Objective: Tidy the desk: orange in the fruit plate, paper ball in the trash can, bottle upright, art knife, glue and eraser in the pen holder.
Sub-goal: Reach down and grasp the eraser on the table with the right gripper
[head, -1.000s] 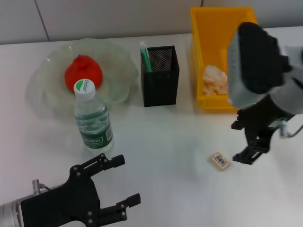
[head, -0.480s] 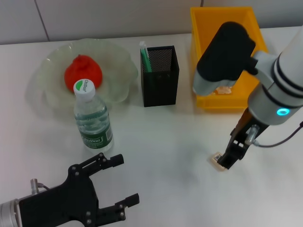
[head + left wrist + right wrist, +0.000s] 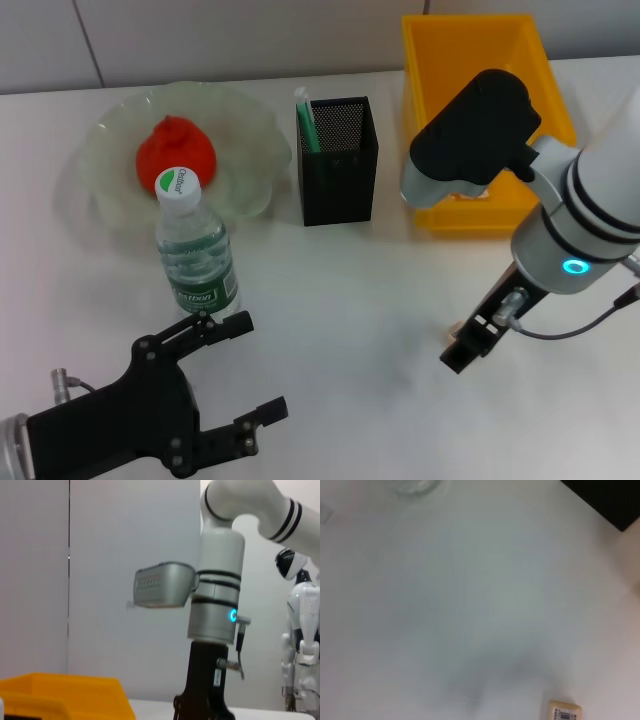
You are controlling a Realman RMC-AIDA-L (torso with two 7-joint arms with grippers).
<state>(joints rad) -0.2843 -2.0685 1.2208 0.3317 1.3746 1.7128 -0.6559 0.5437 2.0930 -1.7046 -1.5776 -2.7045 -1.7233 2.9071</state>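
The right gripper [image 3: 466, 348] hangs low over the white tabletop [image 3: 350, 290], its black tip pointing down directly over the eraser [image 3: 564, 712]. From the head camera the eraser is almost wholly hidden behind that tip, and whether the jaws are parted or closed cannot be told. The right wrist camera shows the eraser as a small, flat, cream-coloured block with a barcode label, lying on the smooth tabletop and partly cut off at the picture's edge. Above the gripper, the arm's bulky white and black casing with a glowing blue ring covers part of the trash can [image 3: 430, 70], a bright yellow rectangular plastic bin, so its contents cannot be seen.

The left gripper [image 3: 235, 370] is held above the table at the near left, a matte black metal claw with its jaws spread wide and holding nothing. Just beyond it the bottle [image 3: 194, 253] stands upright, clear plastic with a white cap and green label. Behind the bottle, the orange [image 3: 177, 150] lies in the fruit plate [image 3: 240, 140], a pale translucent dish with a wavy rim. To its right stands the pen holder [image 3: 338, 165], a square black mesh box with a green and white stick poking from one corner.
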